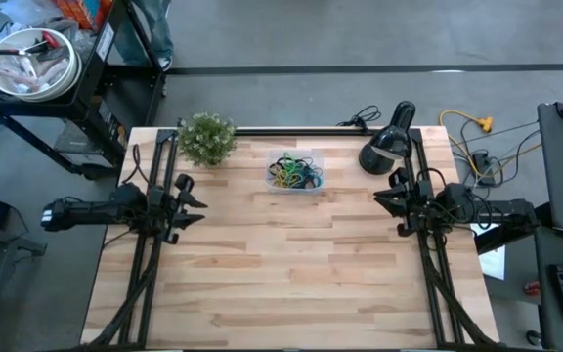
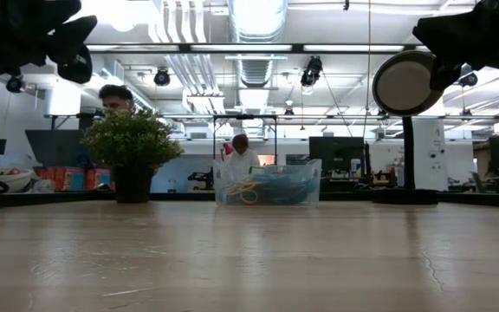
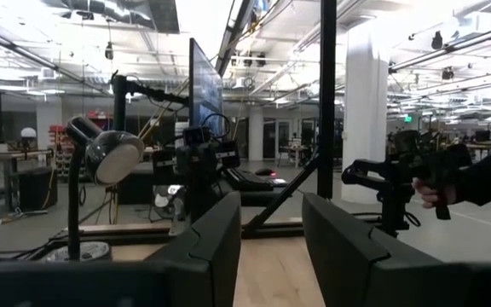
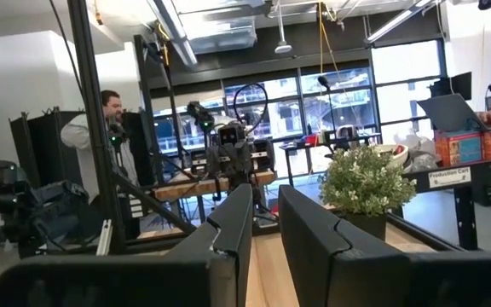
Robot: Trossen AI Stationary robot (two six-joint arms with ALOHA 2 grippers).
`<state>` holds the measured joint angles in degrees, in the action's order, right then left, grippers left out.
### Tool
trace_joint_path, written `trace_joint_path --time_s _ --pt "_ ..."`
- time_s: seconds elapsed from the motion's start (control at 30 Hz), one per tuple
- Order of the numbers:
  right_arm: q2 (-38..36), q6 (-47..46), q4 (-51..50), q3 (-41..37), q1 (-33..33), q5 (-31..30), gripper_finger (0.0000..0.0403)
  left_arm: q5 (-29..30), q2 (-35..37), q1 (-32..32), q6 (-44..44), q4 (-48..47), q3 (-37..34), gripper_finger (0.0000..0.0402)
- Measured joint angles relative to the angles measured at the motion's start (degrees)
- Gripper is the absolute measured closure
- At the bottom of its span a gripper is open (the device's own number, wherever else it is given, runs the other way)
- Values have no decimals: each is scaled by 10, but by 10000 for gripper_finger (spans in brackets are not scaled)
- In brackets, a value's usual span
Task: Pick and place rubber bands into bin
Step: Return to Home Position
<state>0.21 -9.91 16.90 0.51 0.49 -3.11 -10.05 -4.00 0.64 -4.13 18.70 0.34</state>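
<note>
Accordingly, we held the left tool [image 1: 194, 200] and right tool [image 1: 383, 199] raised at opposite counter [image 1: 291, 269] sides, each partly open and empty, because the rubber bands [image 1: 296, 174] lay in the bin [image 1: 274, 183] near the far edge.

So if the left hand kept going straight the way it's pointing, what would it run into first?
Most likely the right hand. The left hand points across the table at it, with only bare wood between. The lamp and bin sit off that line, though alignment is hard to judge.
</note>
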Motion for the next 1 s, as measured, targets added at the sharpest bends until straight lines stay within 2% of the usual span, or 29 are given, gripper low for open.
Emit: trace_joint_path --time_s 1.0 --pt "0 -1 0 0 0 0 346 0 -31 0 0 -1 0 290"
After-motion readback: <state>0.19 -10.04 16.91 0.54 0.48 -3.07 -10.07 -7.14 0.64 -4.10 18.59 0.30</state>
